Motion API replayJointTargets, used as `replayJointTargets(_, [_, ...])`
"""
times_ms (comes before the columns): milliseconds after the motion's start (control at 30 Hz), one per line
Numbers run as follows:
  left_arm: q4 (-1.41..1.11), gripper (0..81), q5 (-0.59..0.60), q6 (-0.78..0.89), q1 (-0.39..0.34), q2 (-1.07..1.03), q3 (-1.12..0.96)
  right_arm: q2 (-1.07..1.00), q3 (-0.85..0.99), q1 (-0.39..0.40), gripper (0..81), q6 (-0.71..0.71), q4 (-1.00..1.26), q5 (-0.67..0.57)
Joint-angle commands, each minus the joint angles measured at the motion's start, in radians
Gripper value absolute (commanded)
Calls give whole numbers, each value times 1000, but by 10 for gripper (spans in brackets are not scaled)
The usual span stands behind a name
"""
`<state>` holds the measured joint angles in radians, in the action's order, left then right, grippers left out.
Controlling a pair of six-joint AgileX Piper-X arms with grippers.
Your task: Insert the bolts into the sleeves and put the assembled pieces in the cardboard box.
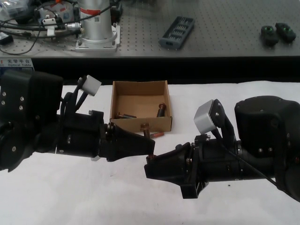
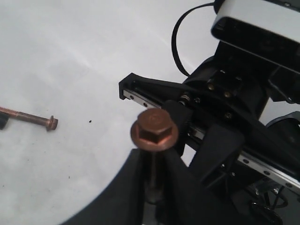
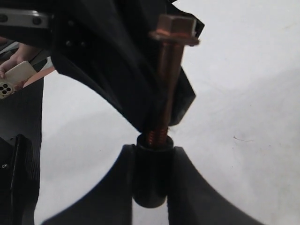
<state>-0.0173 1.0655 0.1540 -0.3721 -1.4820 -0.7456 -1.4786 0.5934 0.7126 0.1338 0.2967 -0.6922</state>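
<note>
The cardboard box [image 1: 117,96] sits open on the white table cover [image 1: 65,197], just beyond the two grippers. There are two copper pieces inside. One [image 1: 125,115] lies flat near the wall on the left arm's side, and the other [image 1: 161,110] leans head-up against the opposite wall. Whether either wears a sleeve, I cannot tell from here.

On to the fingers. The left gripper [image 2: 152,161] is closed down narrow on the held bolt [image 2: 153,130]. Its dark fingers [image 2: 124,185] pinch the shaft below the hex flange head, which stands clear above them. The right gripper [image 3: 151,151] is clamped just as tightly on the black sleeve [image 3: 151,180], with the fingers [image 3: 115,187] hugging both sides and the sleeve standing upright. In the right wrist view the bolt's threaded end sits right in the sleeve's mouth. The rest of the shaft and the head rise out above it, tilted a touch. In the high view the left gripper [image 1: 149,147] and right gripper [image 1: 151,165] meet tip to tip in front of the box.

Now the count. There is one box and one held sleeve in sight. There are five copper bolts: two in the box, one in the left gripper, a loose bolt [image 2: 29,117] lying flat on the cover just outside the box's near wall, and another loose on the cover.
</note>
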Motion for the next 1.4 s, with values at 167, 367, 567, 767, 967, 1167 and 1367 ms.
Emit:
replayJointTargets(167, [-5, 204, 19, -26, -2, 33, -12, 9, 3, -2, 11, 24, 32, 32])
replayJointTargets(367, [-5, 570, -215, -37, -2, 84, -12, 9, 3, -2, 11, 24, 32, 32])
replayJointTargets(567, [2, 537, -396, -78, 2, 183, -24, 9, 24, -14, 11, 30, 13, 90])
replayJointTargets(767, [134, 537, -661, -220, 59, 304, -24, -67, 201, -85, 11, 30, -105, 121])
replayJointTargets(967, [389, 476, -838, -250, 135, 374, -24, -309, 507, -134, 11, 30, -209, 121])
replayJointTargets(1167, [528, 391, -855, -241, 149, 421, -24, -558, 908, -134, 11, 55, -460, 231])
replayJointTargets(1367, [546, 365, -855, -235, 149, 452, -24, -728, 1208, -134, 11, 125, -641, 307])
